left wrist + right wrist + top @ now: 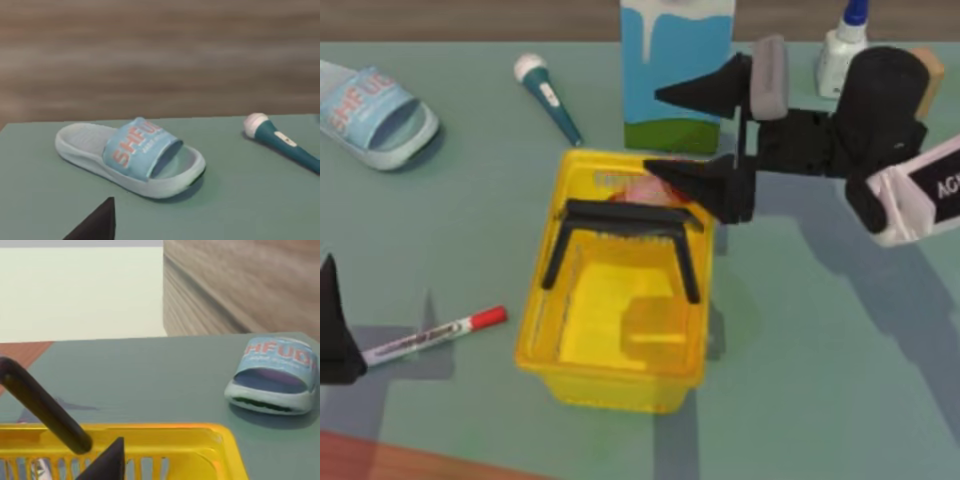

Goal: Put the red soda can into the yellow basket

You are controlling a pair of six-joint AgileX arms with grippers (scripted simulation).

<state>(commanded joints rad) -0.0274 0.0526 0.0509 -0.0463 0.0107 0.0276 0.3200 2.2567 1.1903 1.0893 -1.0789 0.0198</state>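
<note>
The yellow basket (545, 300) stands mid-table with its black handle (625, 215) folded across it. The red soda can (642, 190) shows only as a reddish patch inside the basket, against the far wall and partly under the handle. My right gripper (652, 128) hangs open over the basket's far right corner; one finger (705, 185) is above the rim and the other reaches over the carton. Nothing is between them. The right wrist view shows the basket rim (165, 432) and one fingertip (110, 462). My left gripper (328, 330) is parked at the table's left edge, open.
A blue-and-white carton (677, 70) stands right behind the basket. A slipper (375, 110) and a teal microphone (548, 97) lie at the far left. A red-capped marker (435, 335) lies by the left gripper. A glue bottle (842, 45) and a tan block (770, 75) are at the far right.
</note>
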